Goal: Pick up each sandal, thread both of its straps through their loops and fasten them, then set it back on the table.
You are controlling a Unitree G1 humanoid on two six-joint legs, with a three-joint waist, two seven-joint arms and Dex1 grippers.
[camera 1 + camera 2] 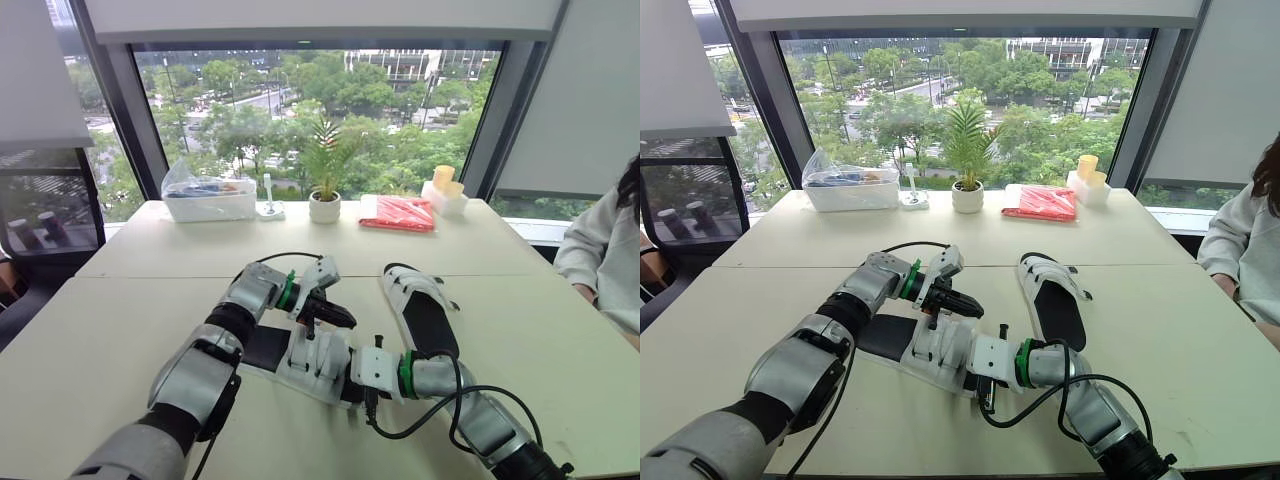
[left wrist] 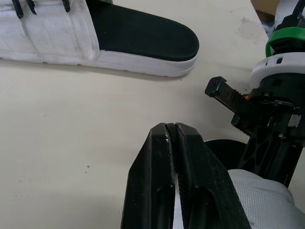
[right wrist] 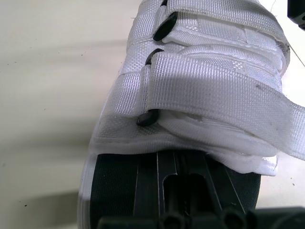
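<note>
Two white-strapped sandals with black footbeds lie on the table. The near sandal (image 1: 312,362) lies between my two grippers. My left gripper (image 1: 340,318) is over its straps, shut on a thin white strap end (image 2: 176,188) pinched between the fingers. My right gripper (image 1: 350,385) is at the sandal's open end. Its fingers (image 3: 164,167) lie together on the black footbed, and their tips are hidden under the white upper (image 3: 209,81). Several black loops (image 3: 148,117) sit along the upper's side. The other sandal (image 1: 425,318) lies flat to the right, straps toward the window.
A potted plant (image 1: 324,205), a clear bag on a box (image 1: 208,195), a red packet (image 1: 398,213) and yellow cups (image 1: 445,188) line the far edge. A person's sleeve (image 1: 605,260) is at the right edge. A black cable (image 1: 440,412) loops by my right arm.
</note>
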